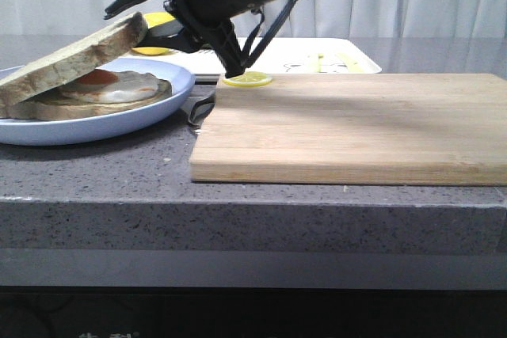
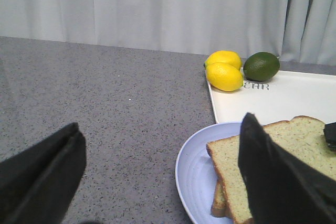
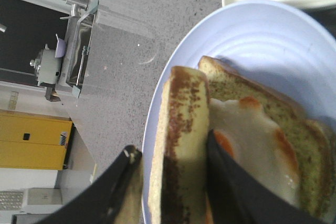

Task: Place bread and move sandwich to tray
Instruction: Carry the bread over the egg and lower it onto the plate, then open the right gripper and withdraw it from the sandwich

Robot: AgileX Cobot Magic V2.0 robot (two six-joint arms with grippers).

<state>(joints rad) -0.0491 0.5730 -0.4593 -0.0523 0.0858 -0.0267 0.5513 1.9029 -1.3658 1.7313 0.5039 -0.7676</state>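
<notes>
On the far left of the front view stands the round light-blue plate [image 1: 95, 128] on the grey surface [image 1: 119, 184]. On it lies the sandwich [image 1: 111, 93]: a flat brown-crusted slice with a white fried egg and orange yolk on top. The bread [image 1: 75, 61] leans over the egg, tilted, its low end on the plate's left side and its high end raised toward my right arm. In the right wrist view my right fingers [image 3: 220, 182] are part open around this bread's raised edge, not yet gripping it, one finger by each face, the inner one just above the egg. My left fingers [image 2: 273, 177] are spread wide with nothing between them; they hang near the plate [image 2: 194, 171], and I see the bread's speckled face [image 2: 294, 150] beside one of them.

Behind the plate, two yellow lemons [image 2: 224, 72] and a dark green lime [image 2: 261, 66] lie on the tray's far left end. The white tray [image 1: 317, 57] lies behind the wooden cutting board [image 1: 356, 128]. A thin lemon slice [image 1: 246, 79] lies on the board's back left corner, under my right arm. The tray [image 2: 273, 100] has a faint print.
</notes>
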